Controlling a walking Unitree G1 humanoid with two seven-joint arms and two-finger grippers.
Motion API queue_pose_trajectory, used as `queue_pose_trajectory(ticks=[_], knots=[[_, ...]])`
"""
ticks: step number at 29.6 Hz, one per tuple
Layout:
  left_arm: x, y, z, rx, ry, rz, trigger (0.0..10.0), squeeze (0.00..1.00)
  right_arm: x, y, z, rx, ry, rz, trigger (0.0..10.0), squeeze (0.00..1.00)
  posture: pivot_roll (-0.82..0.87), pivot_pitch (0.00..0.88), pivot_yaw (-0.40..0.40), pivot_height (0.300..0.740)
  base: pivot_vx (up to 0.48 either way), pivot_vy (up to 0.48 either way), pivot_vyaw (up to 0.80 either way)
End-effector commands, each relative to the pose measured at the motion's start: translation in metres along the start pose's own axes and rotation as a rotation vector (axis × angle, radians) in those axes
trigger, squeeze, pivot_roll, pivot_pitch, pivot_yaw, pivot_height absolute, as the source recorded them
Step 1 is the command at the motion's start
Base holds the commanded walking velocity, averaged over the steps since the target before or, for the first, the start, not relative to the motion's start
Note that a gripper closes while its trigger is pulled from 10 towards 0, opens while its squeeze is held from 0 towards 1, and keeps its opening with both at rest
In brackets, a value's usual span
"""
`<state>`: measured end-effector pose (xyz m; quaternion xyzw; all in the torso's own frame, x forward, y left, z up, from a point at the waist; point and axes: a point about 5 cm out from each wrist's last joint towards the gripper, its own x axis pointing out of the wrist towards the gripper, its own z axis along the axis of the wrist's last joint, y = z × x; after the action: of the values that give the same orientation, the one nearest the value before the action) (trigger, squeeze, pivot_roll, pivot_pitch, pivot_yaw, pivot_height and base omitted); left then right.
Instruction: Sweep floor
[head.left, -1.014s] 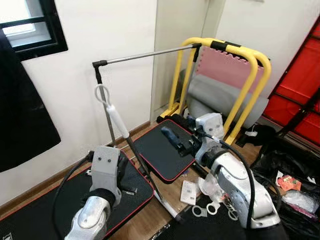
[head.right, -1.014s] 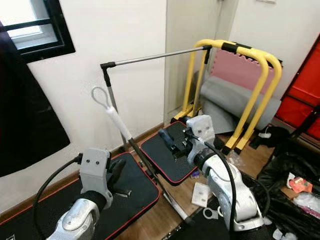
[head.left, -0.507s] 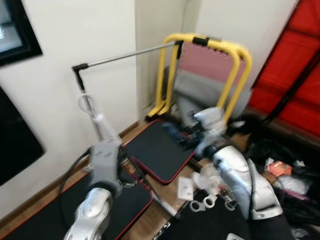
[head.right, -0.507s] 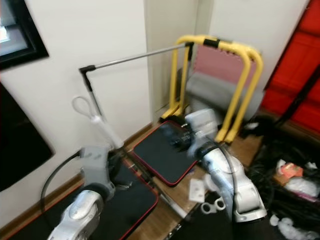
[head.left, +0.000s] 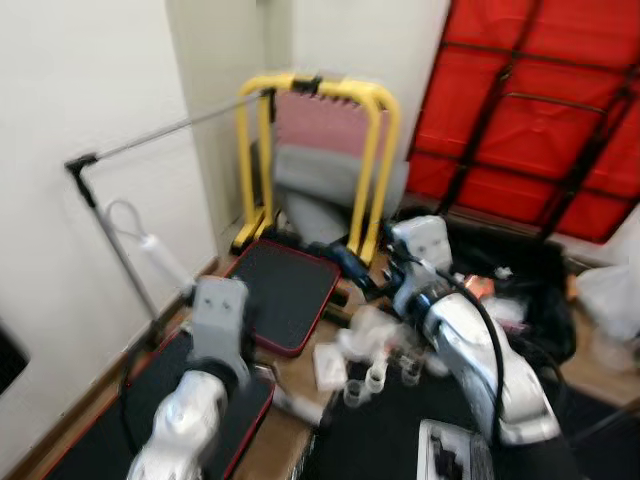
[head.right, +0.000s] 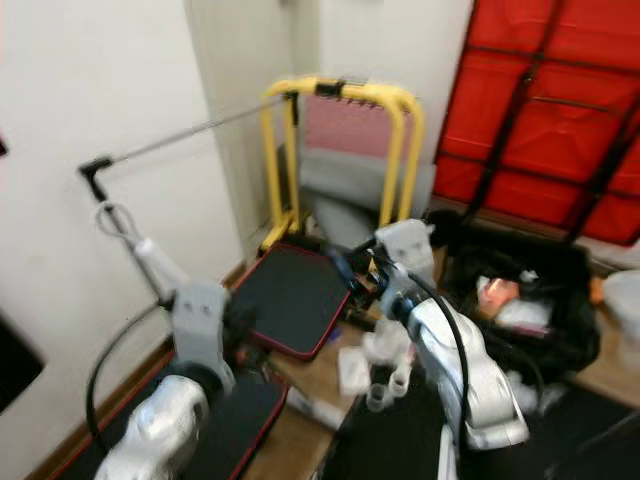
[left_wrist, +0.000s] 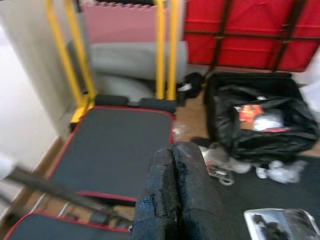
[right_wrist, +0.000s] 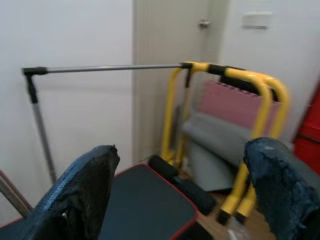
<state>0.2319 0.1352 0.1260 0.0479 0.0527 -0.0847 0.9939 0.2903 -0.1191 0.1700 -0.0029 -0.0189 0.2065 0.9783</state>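
Observation:
A long-handled sweeping tool with a white grip (head.left: 164, 261) and a hanging loop leans on the left wall. Its grey shaft (left_wrist: 50, 187) slants down across the black mat to the wooden floor (head.left: 300, 350). My left arm is raised beside that handle, and its gripper (left_wrist: 172, 152) is shut with nothing in it. My right gripper (right_wrist: 182, 150) hangs open and empty in front of the yellow frame, its fingers (right_wrist: 90, 175) wide apart. Small white bits of litter (head.left: 365, 375) lie on the floor below my right arm.
A yellow tube frame (head.left: 380, 110) with pink and grey mats stands ahead. A metal rail (head.left: 170, 125) juts from it at chest height. Black red-edged mats (head.left: 285, 290) cover the floor on the left. An open black bag (head.left: 520, 290) sits before red panels (head.left: 540, 100).
The camera has swung to the right: the window has left the picture, while the red panels and the black bag have come in. Both arms keep the same raised pose.

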Motion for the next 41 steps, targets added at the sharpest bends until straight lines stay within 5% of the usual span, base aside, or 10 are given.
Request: queue_pose_trajectory(ticks=[1, 13, 41], knots=[[0.0006, 0.0019, -0.0028, 0.014, 0.004, 0.003, 10.0, 0.0, 0.0008, 0.0018, -0.0036, 0.001, 0.01, 0.006, 10.0, 0.0, -0.05, 0.0, -0.087, 0.74, 0.0, 0.0, -0.8], [-0.0008, 0.0033, -0.0009, -0.013, -0.022, -0.009, 10.0, 0.0, 0.0033, 0.0006, -0.0031, -0.025, -0.009, 0.004, 10.0, 0.0, -0.06, 0.0, -0.078, 0.74, 0.0, 0.0, -0.4], [0.0004, 0.0046, 0.0034, -0.029, -0.045, -0.019, 10.0, 0.0, 0.006, -0.0023, -0.0004, -0.021, -0.015, -0.013, 10.0, 0.0, -0.06, 0.0, -0.078, 0.74, 0.0, -0.37, 0.0]])
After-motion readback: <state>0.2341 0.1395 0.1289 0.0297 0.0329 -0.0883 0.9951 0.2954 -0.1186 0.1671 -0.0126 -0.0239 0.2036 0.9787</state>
